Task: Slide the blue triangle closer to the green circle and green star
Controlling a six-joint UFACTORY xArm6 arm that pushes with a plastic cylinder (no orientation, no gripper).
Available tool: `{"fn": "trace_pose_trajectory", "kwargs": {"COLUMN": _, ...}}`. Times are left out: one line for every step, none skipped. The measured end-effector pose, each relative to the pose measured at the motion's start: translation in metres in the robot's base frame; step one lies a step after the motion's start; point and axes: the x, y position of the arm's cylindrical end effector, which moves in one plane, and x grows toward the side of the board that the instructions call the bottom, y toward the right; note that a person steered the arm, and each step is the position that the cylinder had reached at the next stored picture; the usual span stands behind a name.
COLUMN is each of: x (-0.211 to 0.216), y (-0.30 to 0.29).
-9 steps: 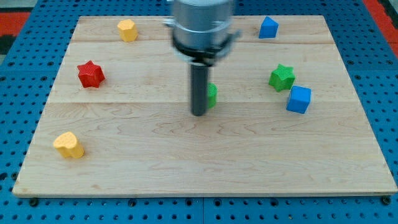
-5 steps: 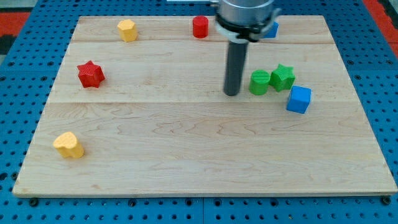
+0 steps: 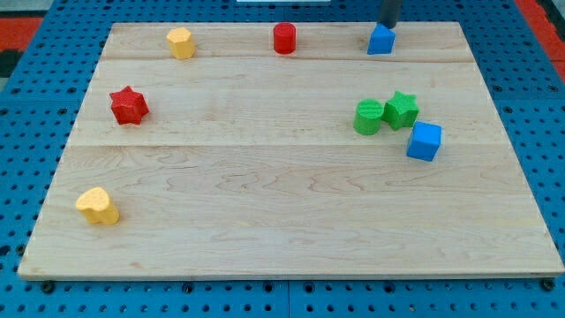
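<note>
Our dark rod has moved since the earlier pictures: it was standing just left of the green circle, and now it is up at the view's top edge. Only its short lower end shows there, and my tip (image 3: pixel 388 26) sits right behind the small blue triangle block (image 3: pixel 380 41), touching it or almost touching it; we cannot tell which. The rod is one plain stick, with no parts to spread or squeeze, and it holds nothing.

The blue triangle block rests near the top edge of the pale wooden board (image 3: pixel 265 221), on the view's right half. It is well apart from the two green blocks below it.

The round green circle block (image 3: pixel 368 117) and the green star block (image 3: pixel 402 109) sit side by side in the right middle of the board, touching or very nearly so. A blue cube block (image 3: pixel 425 141) lies just below and to the right of the star, close against it.

To the left of the triangle, along the top, we see a red round block (image 3: pixel 284 39) and then a yellow block (image 3: pixel 180 42) with flat sides. A red star block (image 3: pixel 129 105) sits at the left middle. A yellow heart-like block (image 3: pixel 97 206) lies near the bottom left corner.

Under the board we see a blue table with rows of small holes (image 3: pixel 35 106).
</note>
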Motion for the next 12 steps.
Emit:
{"fn": "trace_pose_trajectory", "kwargs": {"x": 0.077, "y": 0.0}}
{"fn": "trace_pose_trajectory", "kwargs": {"x": 0.113, "y": 0.001}}
{"fn": "trace_pose_trajectory", "kwargs": {"x": 0.069, "y": 0.005}}
{"fn": "trace_pose_trajectory", "kwargs": {"x": 0.066, "y": -0.061}}
{"fn": "trace_pose_trajectory", "kwargs": {"x": 0.103, "y": -0.054}}
{"fn": "trace_pose_trajectory", "kwargs": {"x": 0.071, "y": -0.054}}
{"fn": "trace_pose_trajectory", "kwargs": {"x": 0.059, "y": -0.014}}
{"fn": "trace_pose_trajectory", "kwargs": {"x": 0.084, "y": -0.005}}
{"fn": "trace_pose_trajectory", "kwargs": {"x": 0.066, "y": 0.016}}
{"fn": "trace_pose_trajectory", "kwargs": {"x": 0.082, "y": -0.022}}
{"fn": "trace_pose_trajectory", "kwargs": {"x": 0.157, "y": 0.005}}
{"fn": "trace_pose_trajectory", "kwargs": {"x": 0.158, "y": 0.002}}
